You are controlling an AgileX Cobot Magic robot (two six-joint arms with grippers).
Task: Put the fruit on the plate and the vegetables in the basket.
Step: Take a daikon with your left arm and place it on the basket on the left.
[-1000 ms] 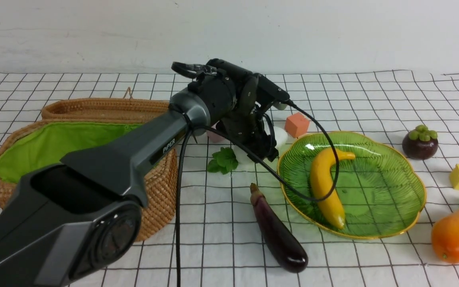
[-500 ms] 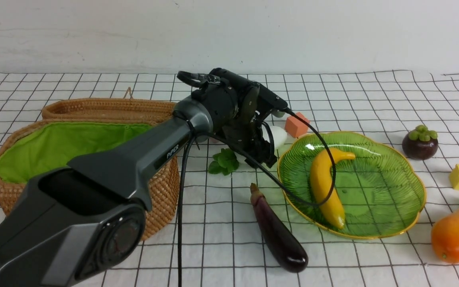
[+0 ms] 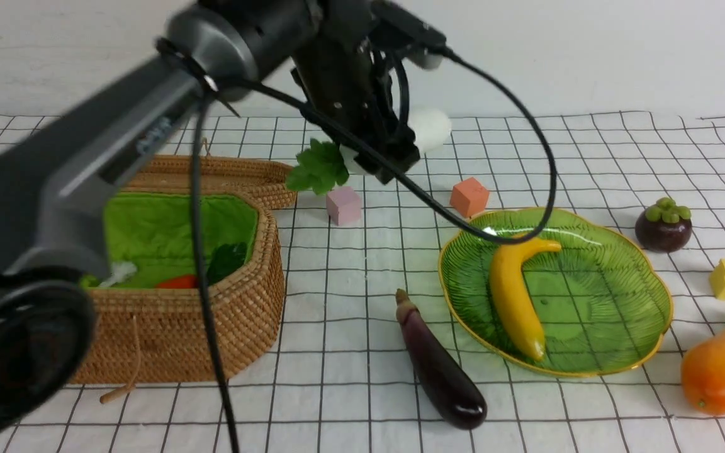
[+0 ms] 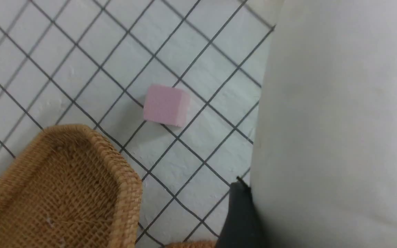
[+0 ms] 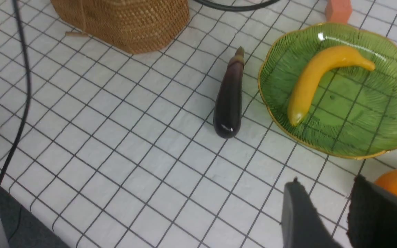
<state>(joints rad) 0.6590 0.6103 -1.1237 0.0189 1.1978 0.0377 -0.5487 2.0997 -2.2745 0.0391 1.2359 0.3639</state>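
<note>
left gripper [image 3: 387,157]: clamped across the middle of the radish [image 3: 430,129], holding it high above the checked cloth [image 3: 337,296].
radish: off the cloth, roughly level; leaves toward the basket [image 3: 236,314], white root toward the plate [image 3: 601,296]; the pink cube [image 3: 343,205] sits below the leaves.
right gripper [image 5: 326,193]: fingers apart, cloth showing between them, high above the table; seen in the right wrist view only.
basket: carrot [image 3: 177,281] lies on its green lining; lid [image 3: 211,170] rests behind it.
eggplant [image 3: 441,371]: on the cloth between basket and plate, just beside the rim.
plate: banana [image 3: 513,289] lies in it.
mango, mangosteen [image 3: 663,224]: on the cloth right of the plate, outside it.
</note>
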